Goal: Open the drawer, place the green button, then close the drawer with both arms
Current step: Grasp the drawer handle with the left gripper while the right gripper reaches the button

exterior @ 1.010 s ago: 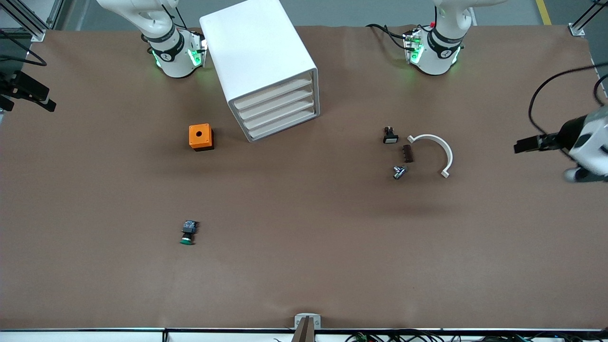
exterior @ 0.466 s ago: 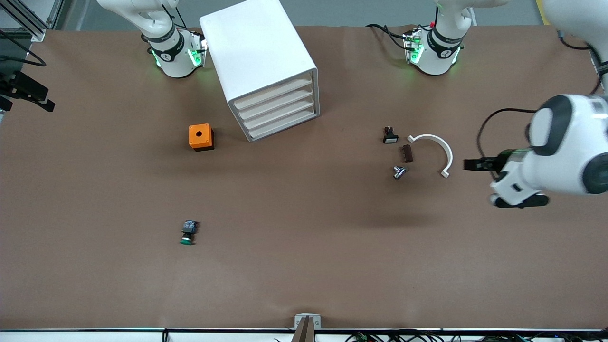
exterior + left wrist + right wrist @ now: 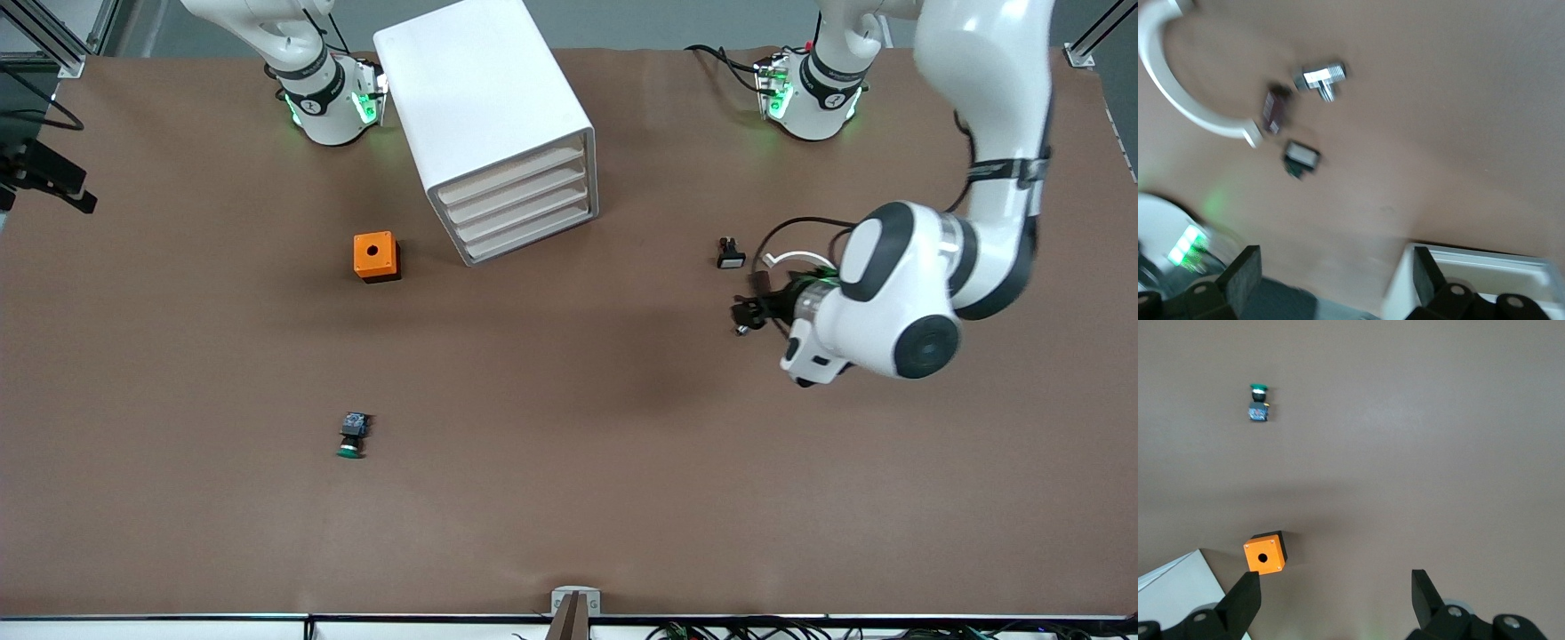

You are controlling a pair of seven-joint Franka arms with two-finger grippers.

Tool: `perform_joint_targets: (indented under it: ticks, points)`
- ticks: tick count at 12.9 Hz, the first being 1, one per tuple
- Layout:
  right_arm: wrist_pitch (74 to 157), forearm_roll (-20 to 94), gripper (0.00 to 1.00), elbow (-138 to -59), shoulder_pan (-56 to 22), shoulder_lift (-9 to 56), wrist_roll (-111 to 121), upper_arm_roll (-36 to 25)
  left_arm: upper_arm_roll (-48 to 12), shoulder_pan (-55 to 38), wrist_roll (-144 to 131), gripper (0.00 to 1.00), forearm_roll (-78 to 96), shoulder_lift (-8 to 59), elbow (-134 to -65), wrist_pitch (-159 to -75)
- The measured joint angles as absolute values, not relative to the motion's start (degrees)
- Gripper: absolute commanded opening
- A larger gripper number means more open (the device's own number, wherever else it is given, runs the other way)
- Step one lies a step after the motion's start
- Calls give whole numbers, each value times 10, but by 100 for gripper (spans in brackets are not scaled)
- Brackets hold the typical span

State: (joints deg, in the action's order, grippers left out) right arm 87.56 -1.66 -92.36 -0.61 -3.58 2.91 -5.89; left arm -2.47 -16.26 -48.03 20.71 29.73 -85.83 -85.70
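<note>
Front view: button (image 3: 353, 436) lies lengthwise, green cap facing the camera.

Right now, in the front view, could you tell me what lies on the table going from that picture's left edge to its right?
button → orange cube → cabinet → small black part with a white face → left gripper

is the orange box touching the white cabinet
Apart. The front view shows bare brown table between the orange box and the white cabinet.
</note>
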Motion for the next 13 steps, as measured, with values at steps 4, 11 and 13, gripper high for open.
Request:
perform_joint_targets:
  ticks: [4,11,13]
  points:
    - [918,-49,100,-900,-6,66,41,-53,-31,-195,-747,100,336,358,-840,-857]
    - [1038,77,100,-893,-10,216,-13,-49,-95,-208,-1094,100,476,471,-809,-857]
    - [1109,84,100,-910,-18,247,-22,-48,-96,-223,-1149,100,489,500,-809,-857]
